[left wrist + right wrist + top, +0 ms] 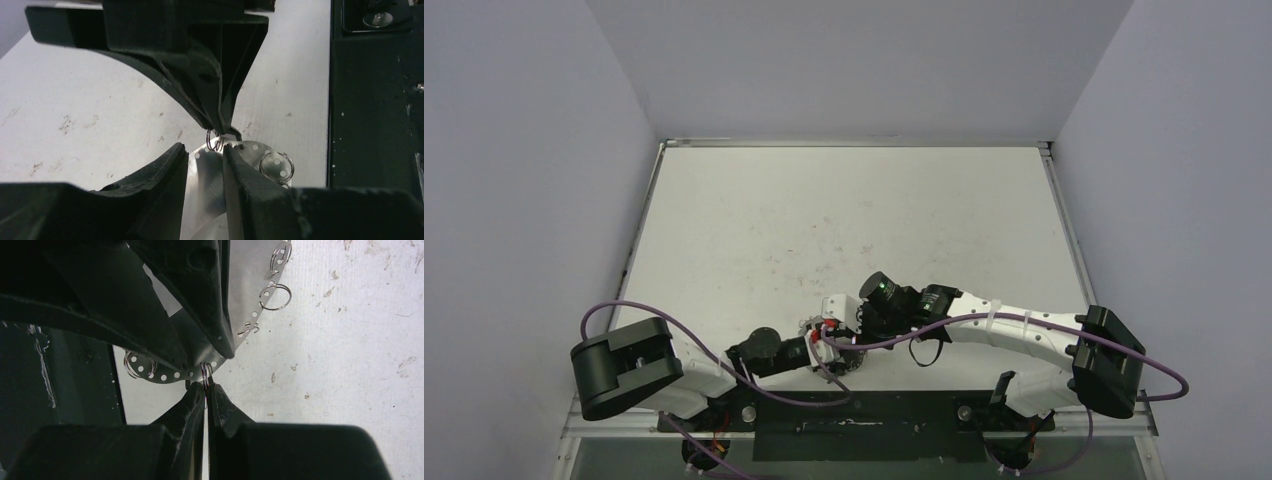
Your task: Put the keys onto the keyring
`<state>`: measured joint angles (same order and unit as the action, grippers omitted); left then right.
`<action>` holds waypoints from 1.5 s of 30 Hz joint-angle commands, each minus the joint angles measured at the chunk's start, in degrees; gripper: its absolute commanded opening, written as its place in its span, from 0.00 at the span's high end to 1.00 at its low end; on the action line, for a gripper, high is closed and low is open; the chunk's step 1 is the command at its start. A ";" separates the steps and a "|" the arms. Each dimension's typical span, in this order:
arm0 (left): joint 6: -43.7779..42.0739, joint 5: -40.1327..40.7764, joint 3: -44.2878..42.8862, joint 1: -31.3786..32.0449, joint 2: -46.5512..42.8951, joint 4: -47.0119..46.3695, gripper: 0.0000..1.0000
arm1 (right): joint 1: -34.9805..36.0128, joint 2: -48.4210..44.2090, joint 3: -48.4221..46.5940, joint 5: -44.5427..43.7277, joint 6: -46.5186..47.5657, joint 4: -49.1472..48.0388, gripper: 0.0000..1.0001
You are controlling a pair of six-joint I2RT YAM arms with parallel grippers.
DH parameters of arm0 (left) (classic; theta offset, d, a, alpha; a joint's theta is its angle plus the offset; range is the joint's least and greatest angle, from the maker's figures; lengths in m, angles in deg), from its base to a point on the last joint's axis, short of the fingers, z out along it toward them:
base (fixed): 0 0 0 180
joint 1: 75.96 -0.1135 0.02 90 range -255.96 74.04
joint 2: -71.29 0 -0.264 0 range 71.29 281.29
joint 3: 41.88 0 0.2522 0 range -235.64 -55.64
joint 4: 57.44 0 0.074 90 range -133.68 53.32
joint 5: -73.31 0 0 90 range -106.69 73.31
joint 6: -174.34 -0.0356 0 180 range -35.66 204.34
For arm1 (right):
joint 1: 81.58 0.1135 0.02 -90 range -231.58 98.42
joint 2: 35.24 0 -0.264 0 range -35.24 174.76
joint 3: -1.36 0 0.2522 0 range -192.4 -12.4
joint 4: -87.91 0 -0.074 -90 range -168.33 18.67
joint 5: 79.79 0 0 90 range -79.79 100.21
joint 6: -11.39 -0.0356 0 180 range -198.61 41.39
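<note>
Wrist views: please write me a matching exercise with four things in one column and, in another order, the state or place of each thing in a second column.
Column one
1. left gripper
2. right gripper
3. silvery plate
4. free ring

Column two
A. shut on a tiny ring at the plate's edge
B. sits at the plate's rim, with no finger on it
C. part open at the silvery plate
D. has small holes along its rim

Pairs: 1-C, 2-A, 3-D, 4-B
</note>
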<state>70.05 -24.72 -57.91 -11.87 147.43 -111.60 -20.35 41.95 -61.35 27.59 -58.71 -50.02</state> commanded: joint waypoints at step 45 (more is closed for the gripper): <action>0.57 -0.50 0.40 0.77 -11.86 2.13 1.00 | -8.30 -21.96 16.38 18.61 0.85 -23.35 0.66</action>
<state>69.97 -25.88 -57.75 -11.08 139.65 -110.96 -28.64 21.56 -46.53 40.20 -58.58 -65.41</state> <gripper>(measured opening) 0.010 0.342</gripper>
